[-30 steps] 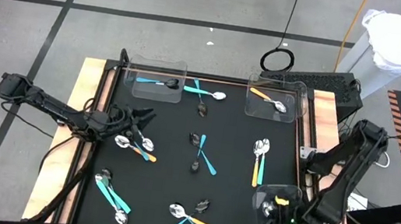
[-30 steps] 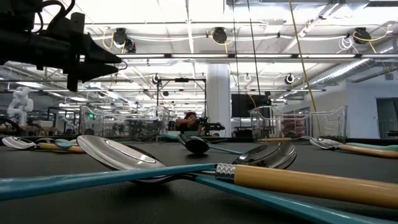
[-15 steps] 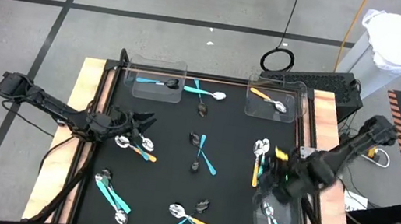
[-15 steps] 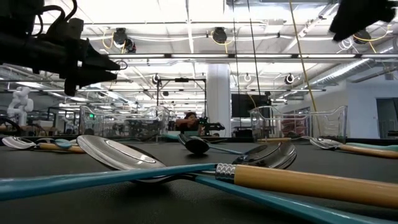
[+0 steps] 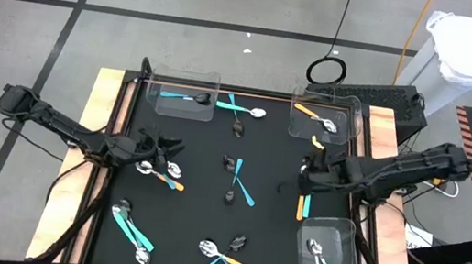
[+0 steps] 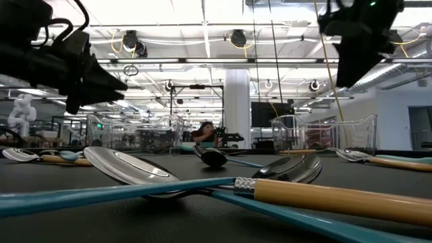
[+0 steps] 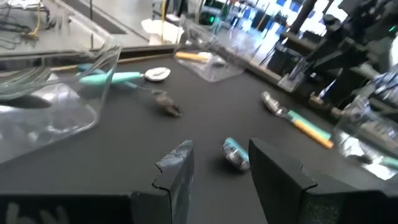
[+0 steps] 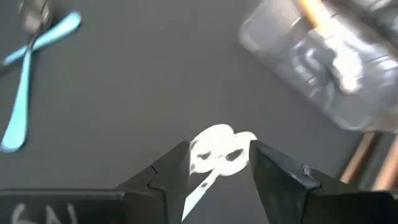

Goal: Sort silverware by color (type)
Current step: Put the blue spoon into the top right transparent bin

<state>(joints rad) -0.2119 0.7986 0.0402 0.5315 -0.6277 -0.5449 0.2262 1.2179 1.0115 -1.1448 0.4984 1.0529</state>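
Spoons with teal or orange-yellow handles lie scattered on the black mat. My right gripper [image 5: 306,172] is open and hangs above a pair of silver spoons, one with an orange-yellow handle and one with a teal handle. In the right wrist view their two heads [image 8: 217,152] show between my right gripper's fingers [image 8: 217,163], below them. My left gripper [image 5: 169,148] is open above a small cluster of spoons [image 5: 159,173] near the mat's left edge. A small teal piece [image 7: 235,152] shows between its fingers. In the low view both grippers [image 6: 111,71] [image 6: 354,67] hang well above the table.
Three clear bins stand on the mat: far left [image 5: 184,83] with a dark-headed teal spoon, far right [image 5: 350,111] with an orange-handled spoon, near right [image 5: 346,235] with a teal spoon. More spoons lie at the centre [image 5: 238,183], near left [image 5: 131,233] and near middle [image 5: 222,262].
My right gripper has risen from the near-right bin and swung toward the table's far edge and left, ending above the pair of spoons with one orange and one teal handle. A teal spoon lies in that bin.
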